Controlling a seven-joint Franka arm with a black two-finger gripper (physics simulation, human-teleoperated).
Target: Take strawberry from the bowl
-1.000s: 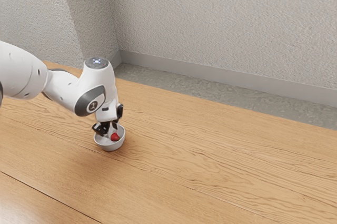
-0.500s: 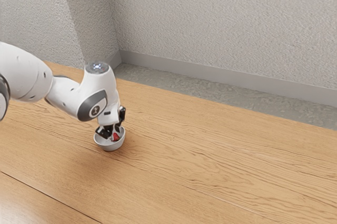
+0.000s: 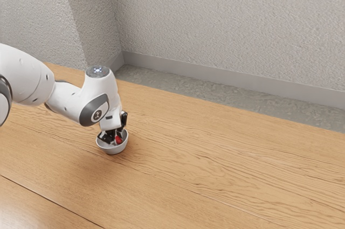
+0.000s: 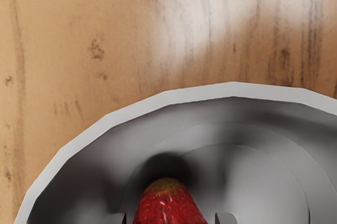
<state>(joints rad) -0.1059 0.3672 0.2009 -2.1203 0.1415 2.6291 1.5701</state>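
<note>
Way over at the exterior view's left, the big white arm (image 3: 24,81) comes in and bends down toward the desk (image 3: 226,164). Next to the right, its black pincer (image 3: 114,138) points down into the little round bowl (image 3: 113,151), low inside the rim. I can't tell if the pincer is spread or pinching the strawberry (image 3: 119,140). The red strawberry is in the bowl, right at the pincer, toward the exterior view's right side of it. The wrist view shows its seeds and its brownish tip, with a dark round shadow beside it on the gray inside of the bowl. Farther right, the brown wood of the desk goes on and on, with wavy lines in it. Behind it are a gray floor (image 3: 226,105) and a bumpy, pale wall (image 3: 237,24).
</note>
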